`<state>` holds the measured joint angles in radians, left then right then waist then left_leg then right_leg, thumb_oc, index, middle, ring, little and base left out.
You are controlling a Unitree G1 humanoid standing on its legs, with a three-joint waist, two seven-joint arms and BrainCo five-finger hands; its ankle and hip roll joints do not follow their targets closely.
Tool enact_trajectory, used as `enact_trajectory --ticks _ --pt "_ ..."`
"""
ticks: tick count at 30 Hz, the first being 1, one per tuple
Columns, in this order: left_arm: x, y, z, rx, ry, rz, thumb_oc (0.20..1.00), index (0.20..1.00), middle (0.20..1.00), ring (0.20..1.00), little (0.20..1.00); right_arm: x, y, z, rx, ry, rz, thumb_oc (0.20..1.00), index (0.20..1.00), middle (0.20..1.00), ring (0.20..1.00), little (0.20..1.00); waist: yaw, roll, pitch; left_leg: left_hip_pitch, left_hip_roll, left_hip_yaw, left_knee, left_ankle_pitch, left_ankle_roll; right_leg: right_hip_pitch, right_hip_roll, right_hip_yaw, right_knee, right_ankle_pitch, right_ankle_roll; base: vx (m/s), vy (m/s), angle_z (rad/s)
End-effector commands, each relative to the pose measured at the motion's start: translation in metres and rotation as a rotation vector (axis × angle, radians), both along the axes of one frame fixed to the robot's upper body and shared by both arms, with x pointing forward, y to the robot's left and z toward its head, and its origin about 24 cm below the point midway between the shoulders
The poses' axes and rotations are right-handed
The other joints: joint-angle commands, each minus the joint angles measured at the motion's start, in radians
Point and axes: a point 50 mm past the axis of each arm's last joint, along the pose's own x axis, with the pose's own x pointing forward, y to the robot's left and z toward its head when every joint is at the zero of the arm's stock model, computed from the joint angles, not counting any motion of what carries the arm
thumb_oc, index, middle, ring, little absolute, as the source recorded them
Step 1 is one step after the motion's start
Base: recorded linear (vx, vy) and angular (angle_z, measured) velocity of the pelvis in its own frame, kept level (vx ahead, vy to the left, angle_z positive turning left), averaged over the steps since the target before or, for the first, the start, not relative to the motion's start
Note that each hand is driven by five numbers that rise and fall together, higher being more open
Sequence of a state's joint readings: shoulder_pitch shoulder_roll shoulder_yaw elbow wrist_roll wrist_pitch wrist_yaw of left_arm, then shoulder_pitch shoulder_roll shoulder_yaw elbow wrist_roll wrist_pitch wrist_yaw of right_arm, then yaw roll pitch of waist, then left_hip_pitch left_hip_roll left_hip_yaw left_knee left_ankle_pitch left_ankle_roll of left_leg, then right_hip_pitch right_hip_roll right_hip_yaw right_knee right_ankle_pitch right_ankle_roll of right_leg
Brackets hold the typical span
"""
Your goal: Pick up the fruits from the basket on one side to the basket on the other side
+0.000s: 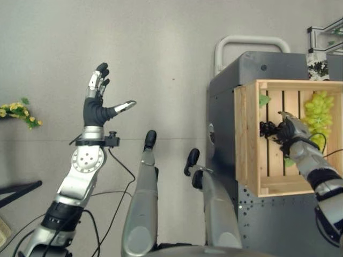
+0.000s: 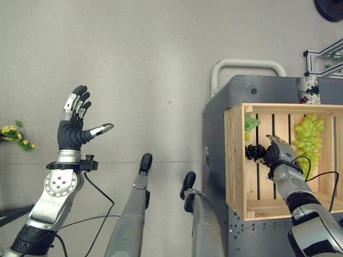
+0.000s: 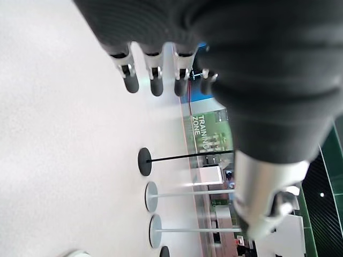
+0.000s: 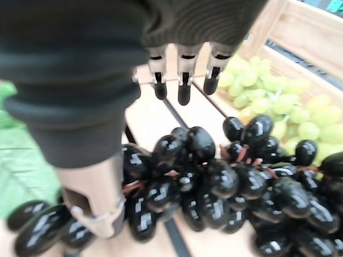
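Wooden slats form the crate [image 2: 234, 160] at the right of the eye views, sitting on a grey cabinet [image 2: 257, 88]. Inside it lie green grapes [image 2: 306, 138] toward the right wall and black grapes [image 2: 255, 151] near the middle, with a green leaf [image 2: 250, 122] above them. The right hand [image 2: 280, 152] reaches into the crate from the lower right and sits at the black grapes. In the right wrist view its fingers [image 4: 182, 80] hang straight above the black bunch [image 4: 214, 182], and the thumb [image 4: 96, 201] rests low against the berries at the lower left. Nothing is clamped yet; the hand is open around the bunch rather than holding it.

The step in hand looks like the grasp on the black grapes. To do it well, the fingers should come down over the thick middle of the bunch, near the reddish stems, and close against the thumb so the stem is caught and not just loose berries. A gentle squeeze is wise, since grapes crush and slip. Lift straight up, clear of the crate wall, before swinging across.

The left hand [image 1: 99, 101] is raised at the upper left over the floor [image 1: 171, 59], fingers spread, holding nothing. Yellow flowers [image 1: 19, 112] lie at the far left.
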<state>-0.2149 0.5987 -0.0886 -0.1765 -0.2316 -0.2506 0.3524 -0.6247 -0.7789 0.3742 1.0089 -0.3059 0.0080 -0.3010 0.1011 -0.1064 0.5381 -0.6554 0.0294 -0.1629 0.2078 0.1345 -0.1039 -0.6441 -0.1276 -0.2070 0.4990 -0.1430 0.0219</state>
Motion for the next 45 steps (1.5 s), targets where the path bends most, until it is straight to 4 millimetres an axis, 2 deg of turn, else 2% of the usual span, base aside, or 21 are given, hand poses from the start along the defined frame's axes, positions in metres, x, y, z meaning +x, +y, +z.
enact_trajectory --ticks 1,4,9,10,11,13,14,15,17,18,26,30,33,35,37,42,45 --pt "-0.015 -0.012 0.024 -0.05 -0.162 -0.06 1.0 1.0 1.0 1.0 1.0 -0.008 -0.035 0.029 -0.11 -0.019 -0.126 1.0 1.0 1.0 1.0 1.0 -0.009 0.02 -0.018 -0.051 -0.01 0.033 0.108 -0.094 0.03 -0.014 -0.029 0.0 -0.145 0.14 0.078 0.0 0.0 0.0" --pt "-0.016 -0.011 0.024 -0.056 -0.164 -0.055 1.0 1.0 1.0 1.0 1.0 -0.014 -0.042 0.022 -0.116 0.043 -0.159 1.0 1.0 1.0 1.0 1.0 -0.012 0.02 -0.018 -0.062 -0.012 0.036 0.108 -0.094 0.03 -0.024 -0.03 -0.001 -0.143 0.14 0.077 0.0 0.0 0.0" --pt "-0.016 -0.012 0.024 -0.061 -0.164 -0.054 1.0 1.0 1.0 1.0 1.0 -0.027 -0.049 -0.001 -0.092 0.16 -0.218 1.0 1.0 1.0 1.0 1.0 -0.013 0.02 -0.018 -0.063 -0.014 0.033 0.108 -0.1 0.033 -0.026 -0.032 -0.005 -0.141 0.137 0.076 0.0 0.0 0.0" --pt "-0.016 -0.012 0.025 -0.061 -0.17 -0.055 1.0 1.0 1.0 1.0 1.0 -0.031 -0.049 -0.01 -0.078 0.188 -0.223 1.0 1.0 1.0 1.0 1.0 -0.016 0.019 -0.018 -0.06 -0.015 0.033 0.105 -0.1 0.033 -0.023 -0.032 -0.006 -0.142 0.136 0.075 0.0 0.0 0.0" --pt "-0.016 -0.012 0.025 -0.061 -0.169 -0.055 1.0 1.0 1.0 1.0 1.0 -0.031 -0.049 -0.01 -0.078 0.188 -0.223 1.0 1.0 1.0 1.0 1.0 -0.015 0.018 -0.018 -0.059 -0.015 0.033 0.104 -0.1 0.033 -0.022 -0.032 -0.006 -0.142 0.136 0.075 0.0 0.0 0.0" --pt "-0.015 -0.012 0.025 -0.06 -0.167 -0.047 1.0 1.0 1.0 1.0 1.0 -0.043 -0.049 -0.029 -0.048 0.244 -0.24 1.0 1.0 1.0 1.0 1.0 -0.018 0.016 -0.018 -0.043 -0.014 0.033 0.096 -0.101 0.033 -0.009 -0.032 -0.01 -0.144 0.133 0.076 0.0 0.0 0.0" --pt "-0.015 -0.012 0.025 -0.06 -0.166 -0.048 1.0 1.0 1.0 1.0 1.0 -0.043 -0.049 -0.029 -0.047 0.245 -0.24 1.0 1.0 1.0 1.0 1.0 -0.018 0.015 -0.018 -0.042 -0.014 0.033 0.095 -0.101 0.033 -0.008 -0.032 -0.01 -0.145 0.133 0.076 0.02 -0.019 0.03" --pt "-0.015 -0.012 0.026 -0.057 -0.177 -0.051 1.0 1.0 1.0 1.0 1.0 -0.051 -0.049 -0.04 -0.032 0.28 -0.252 1.0 1.0 1.0 1.0 1.0 -0.018 0.015 -0.018 -0.025 -0.014 0.033 0.086 -0.101 0.033 0.005 -0.033 -0.01 -0.148 0.132 0.077 0.01 -0.009 0.03" --pt "-0.016 -0.012 0.027 -0.056 -0.181 -0.052 1.0 1.0 1.0 1.0 1.0 -0.054 -0.049 -0.045 -0.027 0.295 -0.255 1.0 1.0 1.0 1.0 1.0 -0.017 0.014 -0.018 -0.015 -0.013 0.032 0.082 -0.101 0.033 0.015 -0.034 -0.01 -0.15 0.132 0.078 0.0 0.0 0.0" --pt "-0.015 -0.012 0.029 -0.058 -0.188 -0.054 1.0 1.0 1.0 1.0 1.0 -0.061 -0.048 -0.056 -0.01 0.332 -0.261 1.0 1.0 1.0 1.0 1.0 -0.018 0.013 -0.018 0.005 -0.012 0.035 0.078 -0.103 0.033 0.035 -0.036 -0.011 -0.152 0.131 0.079 0.0 0.0 0.0" --pt "-0.011 -0.014 0.032 -0.04 -0.195 -0.065 1.0 1.0 1.0 1.0 1.0 -0.074 -0.04 -0.078 0.046 0.382 -0.266 1.0 1.0 1.0 1.0 1.0 -0.01 0.006 -0.018 0.085 -0.011 0.038 0.069 -0.117 0.033 0.116 -0.038 -0.01 -0.165 0.125 0.083 0.0 0.0 0.0" --pt "-0.011 -0.014 0.034 -0.027 -0.205 -0.066 1.0 1.0 1.0 1.0 1.0 -0.076 -0.043 -0.077 0.039 0.384 -0.274 1.0 1.0 1.0 1.0 1.0 -0.007 0.01 -0.018 0.079 -0.016 0.036 0.073 -0.117 0.033 0.114 -0.04 -0.012 -0.165 0.124 0.084 0.0 0.0 0.0" --pt "-0.016 -0.012 0.038 -0.036 -0.232 -0.052 1.0 1.0 1.0 1.0 1.0 -0.067 -0.052 -0.057 -0.022 0.353 -0.27 1.0 1.0 1.0 1.0 1.0 -0.005 0.026 -0.018 0.005 -0.025 0.033 0.081 -0.099 0.035 0.039 -0.04 -0.009 -0.16 0.135 0.083 -0.02 0.011 0.0" --pt "-0.018 -0.011 0.038 -0.047 -0.232 -0.048 1.0 1.0 1.0 1.0 1.0 -0.065 -0.053 -0.053 -0.032 0.341 -0.27 1.0 1.0 1.0 1.0 1.0 -0.007 0.03 -0.018 -0.013 -0.026 0.032 0.089 -0.104 0.036 0.019 -0.038 -0.006 -0.149 0.128 0.083 -0.02 0.012 0.01" --pt "-0.022 -0.01 0.039 -0.067 -0.246 -0.045 1.0 1.0 1.0 1.0 1.0 -0.058 -0.058 -0.037 -0.059 0.297 -0.275 1.0 1.0 1.0 1.0 1.0 -0.011 0.039 -0.018 -0.065 -0.031 0.03 0.095 -0.094 0.039 -0.038 -0.039 -0.005 -0.135 0.134 0.081 -0.02 0.013 0.01" --pt "-0.028 -0.009 0.036 -0.13 -0.245 -0.051 1.0 1.0 1.0 1.0 1.0 -0.039 -0.057 -0.008 -0.089 0.186 -0.266 1.0 1.0 1.0 1.0 1.0 -0.019 0.06 -0.018 -0.163 -0.036 0.033 0.144 -0.103 0.038 -0.138 -0.048 0.001 -0.076 0.122 0.077 -0.01 0.012 0.02" --pt "-0.029 -0.01 0.038 -0.13 -0.256 -0.053 1.0 1.0 1.0 1.0 1.0 -0.034 -0.059 0.001 -0.107 0.161 -0.272 1.0 1.0 1.0 1.0 1.0 -0.019 0.068 -0.018 -0.191 -0.038 0.032 0.155 -0.104 0.038 -0.168 -0.05 0.005 -0.059 0.117 0.076 0.0 0.0 0.0"
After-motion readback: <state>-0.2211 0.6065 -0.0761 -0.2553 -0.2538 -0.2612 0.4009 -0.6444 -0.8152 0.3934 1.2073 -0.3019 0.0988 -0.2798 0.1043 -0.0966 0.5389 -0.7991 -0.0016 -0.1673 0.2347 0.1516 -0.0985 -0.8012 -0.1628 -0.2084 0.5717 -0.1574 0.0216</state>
